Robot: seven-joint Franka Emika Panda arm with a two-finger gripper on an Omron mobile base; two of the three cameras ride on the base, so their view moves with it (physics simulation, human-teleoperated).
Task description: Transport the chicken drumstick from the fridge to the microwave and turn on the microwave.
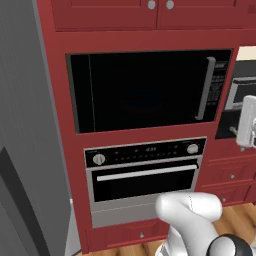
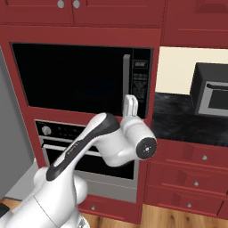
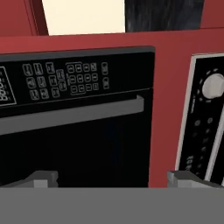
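In the left base view, the microwave [image 1: 145, 90] is seen built into the red cabinetry [image 1: 60, 150], its dark glass door shut and its grey vertical handle [image 1: 206, 87] near the door's right edge, beside the button panel [image 1: 218, 85]. Below it the silver-black oven [image 1: 145, 172] is set, and the grey fridge [image 1: 25, 140] is seen at the left edge, closed on this side. The gripper [image 1: 247, 122] is seen at the right edge, level with the microwave's lower right corner; its fingers cannot be made out here.

In the right base view, the gripper [image 2: 130, 106] is held upright just in front of the microwave's lower right corner, close to the handle and panel.

In the hand view, rolled sideways, the two fingertips [image 3: 43, 178] are spread wide with nothing between them, and the handle and button panel are faced closely.
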